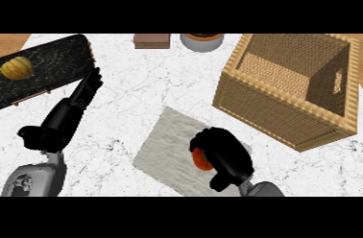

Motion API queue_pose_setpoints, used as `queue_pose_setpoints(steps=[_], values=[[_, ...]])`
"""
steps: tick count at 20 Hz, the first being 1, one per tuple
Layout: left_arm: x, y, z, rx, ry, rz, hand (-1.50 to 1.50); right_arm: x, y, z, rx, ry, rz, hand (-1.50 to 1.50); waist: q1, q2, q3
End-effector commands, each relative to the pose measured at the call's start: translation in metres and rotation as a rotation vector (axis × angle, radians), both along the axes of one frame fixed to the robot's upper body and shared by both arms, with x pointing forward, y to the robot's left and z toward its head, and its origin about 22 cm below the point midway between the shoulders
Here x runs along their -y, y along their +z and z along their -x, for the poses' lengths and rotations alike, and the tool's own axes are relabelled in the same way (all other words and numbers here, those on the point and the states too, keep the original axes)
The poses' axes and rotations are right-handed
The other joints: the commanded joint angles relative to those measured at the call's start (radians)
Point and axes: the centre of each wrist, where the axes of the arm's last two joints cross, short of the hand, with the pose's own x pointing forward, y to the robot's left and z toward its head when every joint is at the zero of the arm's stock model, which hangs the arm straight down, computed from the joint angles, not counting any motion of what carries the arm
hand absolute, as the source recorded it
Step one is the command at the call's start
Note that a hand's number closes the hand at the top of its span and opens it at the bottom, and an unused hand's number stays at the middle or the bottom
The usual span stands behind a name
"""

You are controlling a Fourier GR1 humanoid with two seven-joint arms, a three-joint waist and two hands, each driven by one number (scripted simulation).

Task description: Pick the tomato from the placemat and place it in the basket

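Note:
On the grey placemat in the middle of the counter, my right hand curls round the red-orange tomato. Only a sliver of the tomato shows at the hand's left side. I cannot tell whether the tomato rests on the mat or is lifted off it. The wicker basket stands to the upper right of the hand, its opening facing up. At the left, my left hand is open with straight fingers pointing up toward a dark tray.
A dark speckled tray at the upper left carries a yellow ridged fruit. At the back edge stand a small brown box and a grey bowl. A wooden surface shows in the top left corner.

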Motion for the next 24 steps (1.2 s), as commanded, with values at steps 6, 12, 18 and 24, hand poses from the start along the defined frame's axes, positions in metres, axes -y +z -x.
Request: queue_pose_setpoints(steps=[6, 12, 18, 24], values=[[0.004, -0.013, -0.005, -0.006, 0.006, 0.003, 0.0, -0.021, -0.025, 0.004, 0.092, 0.085, 0.115, 1.5, 0.002, 0.017, 0.01], [0.003, 0.008, -0.015, 0.006, -0.01, -0.001, 0.0, -0.026, -0.024, 0.009, 0.073, -0.175, 0.093, 1.5, 0.005, 0.019, 0.01], [0.017, -0.002, -0.006, -0.007, -0.019, 0.013, 0.0, -0.031, 0.002, 0.012, -0.121, -0.618, 0.067, 1.5, 0.017, 0.016, 0.01], [0.006, -0.014, 0.001, 0.0, -0.016, 0.003, 0.0, -0.075, 0.058, 0.032, -0.141, -0.665, -0.302, 1.5, 0.044, 0.017, 0.01]])
